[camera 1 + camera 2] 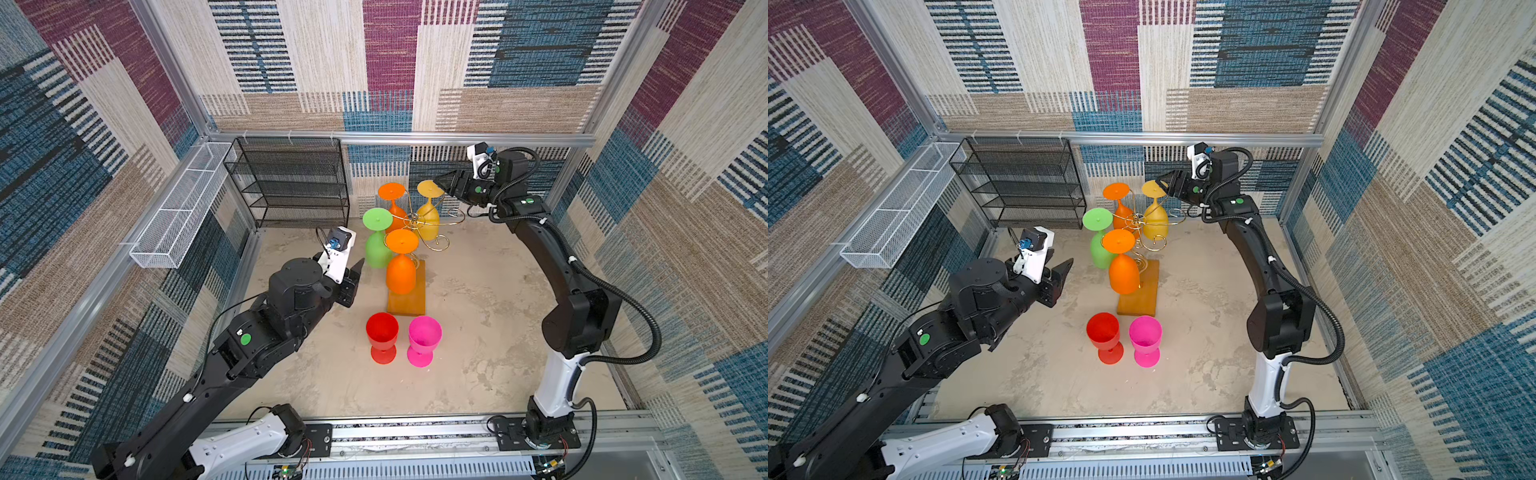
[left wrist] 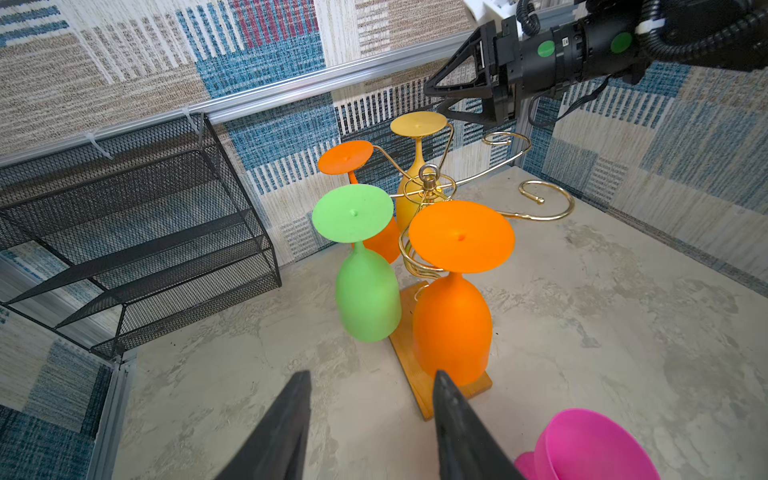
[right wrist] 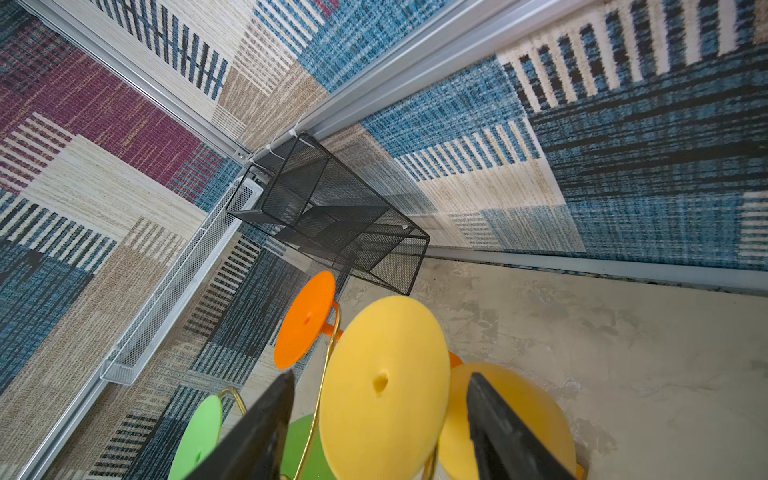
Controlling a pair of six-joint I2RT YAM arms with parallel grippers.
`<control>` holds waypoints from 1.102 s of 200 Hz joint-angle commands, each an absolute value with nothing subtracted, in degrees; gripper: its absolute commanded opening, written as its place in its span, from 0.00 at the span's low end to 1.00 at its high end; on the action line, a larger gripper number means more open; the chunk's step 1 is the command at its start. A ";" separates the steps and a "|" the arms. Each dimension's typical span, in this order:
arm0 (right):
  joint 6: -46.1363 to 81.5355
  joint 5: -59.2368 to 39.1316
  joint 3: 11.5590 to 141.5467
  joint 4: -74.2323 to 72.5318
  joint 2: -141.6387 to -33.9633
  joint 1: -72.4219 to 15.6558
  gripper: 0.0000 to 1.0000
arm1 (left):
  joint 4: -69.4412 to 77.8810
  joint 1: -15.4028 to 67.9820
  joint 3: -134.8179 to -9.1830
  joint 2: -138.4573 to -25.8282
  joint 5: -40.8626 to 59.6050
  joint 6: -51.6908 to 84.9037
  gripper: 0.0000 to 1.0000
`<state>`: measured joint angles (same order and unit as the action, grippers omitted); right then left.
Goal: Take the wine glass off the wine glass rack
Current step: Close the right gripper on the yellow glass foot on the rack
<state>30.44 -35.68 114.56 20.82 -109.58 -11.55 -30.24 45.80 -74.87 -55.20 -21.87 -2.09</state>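
My right jaws stand wide on either side of the yellow wine glass (image 3: 384, 386), at its foot and clear of it. It hangs upside down at the back of the wine glass rack (image 1: 409, 305). My left jaws, parted and empty, face the near orange glass (image 2: 452, 328).

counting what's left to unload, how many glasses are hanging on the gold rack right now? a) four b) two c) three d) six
a: the green glass, yellow glass, near orange glass and far orange glass all hang upside down on the wine glass rack.
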 commanded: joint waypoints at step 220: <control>31.20 -40.38 113.80 18.98 -109.60 -11.60 0.48 | -28.50 43.68 -74.32 -55.21 -19.17 1.23 0.50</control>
<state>31.24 -39.00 112.51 18.52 -109.03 -11.55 -29.82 43.88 -74.37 -55.27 -19.35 -1.15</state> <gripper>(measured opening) 0.484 0.498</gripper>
